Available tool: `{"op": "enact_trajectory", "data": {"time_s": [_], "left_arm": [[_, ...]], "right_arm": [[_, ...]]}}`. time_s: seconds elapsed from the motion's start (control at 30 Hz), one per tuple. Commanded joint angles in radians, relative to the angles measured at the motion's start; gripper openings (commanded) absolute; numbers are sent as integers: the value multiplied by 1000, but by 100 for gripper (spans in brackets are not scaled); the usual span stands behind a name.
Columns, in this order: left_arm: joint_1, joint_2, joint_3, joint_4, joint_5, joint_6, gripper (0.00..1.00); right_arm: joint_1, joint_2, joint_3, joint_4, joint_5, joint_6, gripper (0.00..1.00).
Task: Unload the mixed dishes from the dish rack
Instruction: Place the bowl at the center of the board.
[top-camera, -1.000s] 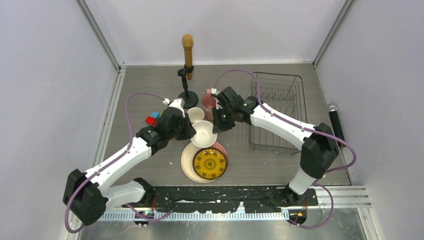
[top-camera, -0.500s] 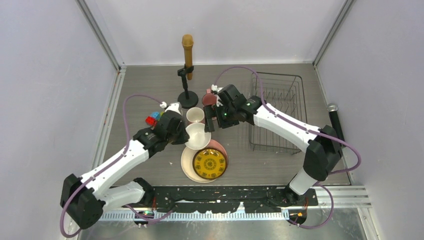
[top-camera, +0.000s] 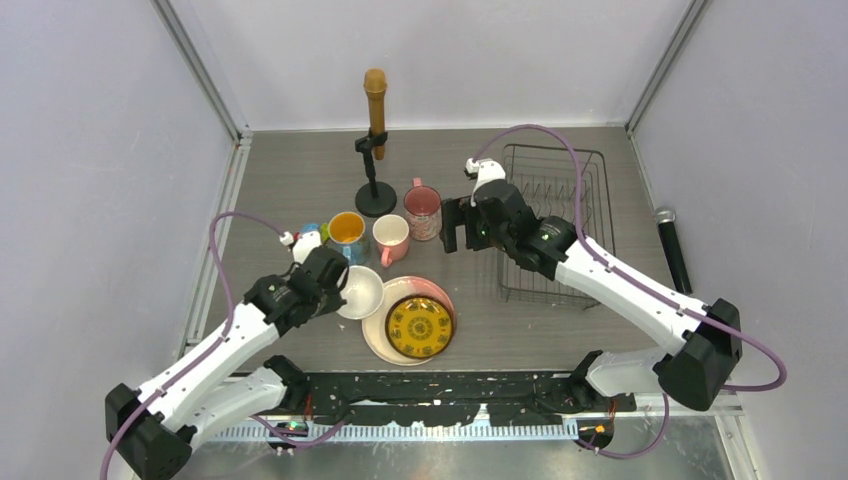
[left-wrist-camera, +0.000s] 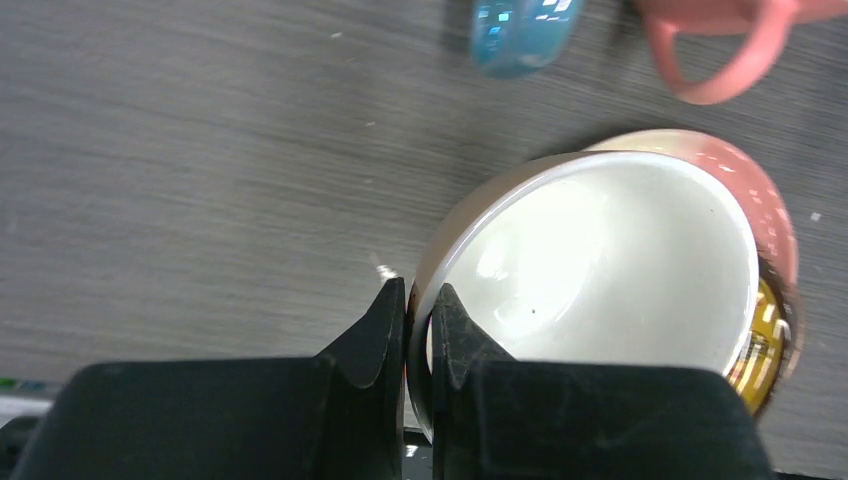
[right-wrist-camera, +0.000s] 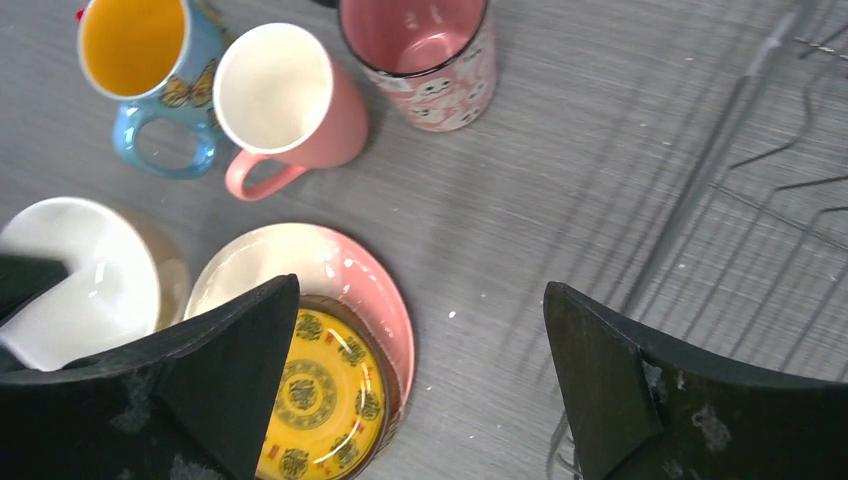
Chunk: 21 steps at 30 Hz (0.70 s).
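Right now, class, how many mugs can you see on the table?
3. The orange mug with a blue handle stands leftmost, the plain pink mug beside it, and the patterned pink mug rightmost, toward the dish rack. None appears hidden.

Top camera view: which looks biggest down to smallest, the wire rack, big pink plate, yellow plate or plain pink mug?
1. wire rack
2. big pink plate
3. yellow plate
4. plain pink mug
No close calls.
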Motion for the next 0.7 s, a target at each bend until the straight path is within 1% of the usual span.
{"op": "enact_trajectory", "data": {"time_s": [0.0,0.07,0.13,0.3,0.47,0.67], "left_arm": [[3,-78,13,-86,-153,-127,0],[5,-79,20,-146,-218,-177,0],[9,-70,21,-187,-254,-221,0],[62,-13,3,-160,-206,-239,0],[123,57,-2,-144,-202,-243,0],[169,105,-46,-81,-208,-256,0]], "right_arm": [[-6,-55,-36,93,153,-7,99],[-9,-66,-45,97,174,-4,99],[-13,-76,-55,102,193,0,99],[-17,-88,-70,112,215,-15,99],[-18,-115,-92,127,249,-32,99],[-22,-145,-109,135,286,-34,99]]}}
